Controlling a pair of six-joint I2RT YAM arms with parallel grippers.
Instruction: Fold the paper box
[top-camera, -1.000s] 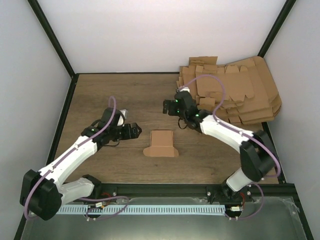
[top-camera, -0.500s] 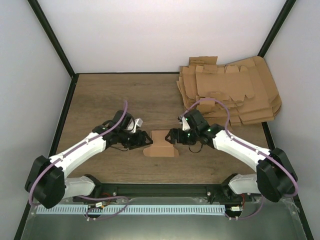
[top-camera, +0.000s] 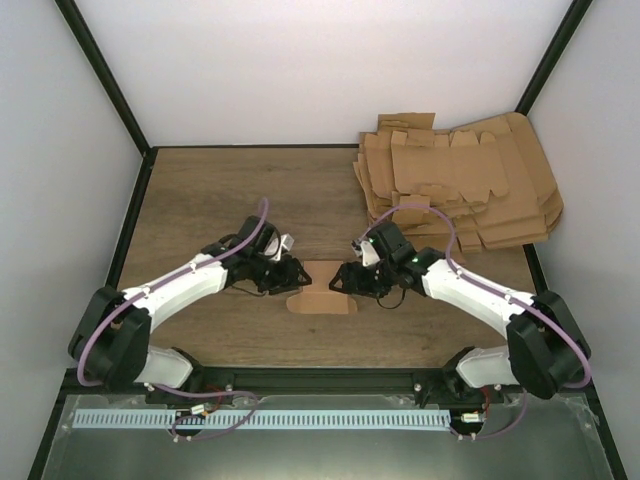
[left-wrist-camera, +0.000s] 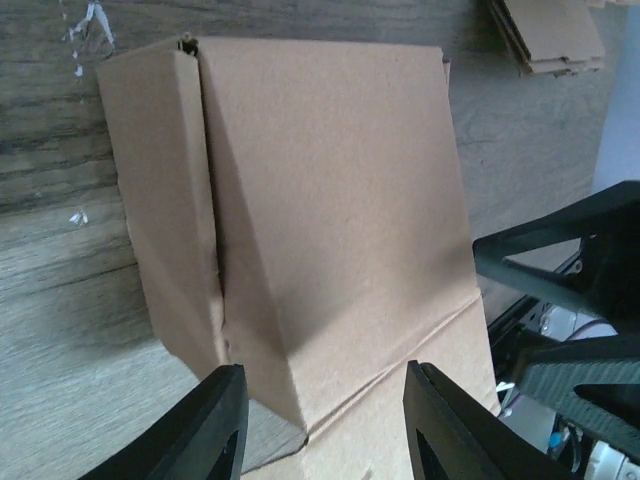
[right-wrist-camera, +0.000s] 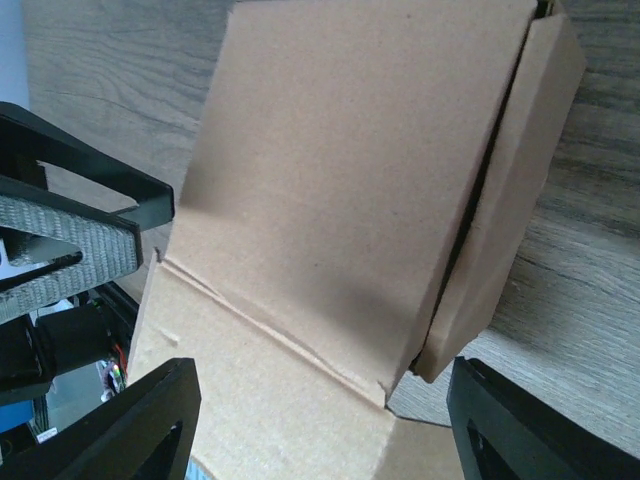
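Wooden table inside white walls, the pile of flat sheets off at the far right corner, and here we go from overhead: the paper box lies flat in the middle toward the near edge, and I've swung both arms in on it. A second ago they hung well apart from it; now my left pincer sits at its left side and my right pincer at its right, nearly meeting across the cardboard. Over to the left wrist: the paper box fills the view, one side panel folded over along a crease, a flap spreading past the bottom edge. My left pincer has drawn in to about half width and straddles the near corner; I can't tell whether the pads touch yet. The other arm's black fingers show at the right. Right wrist now: the same box, side panel standing up at the right, crease line running across the lower part. My right pincer has narrowed a little but stays wide, with the cardboard between its fingers and nothing held. So I reckon the approach is done, and pressing the panels comes next.
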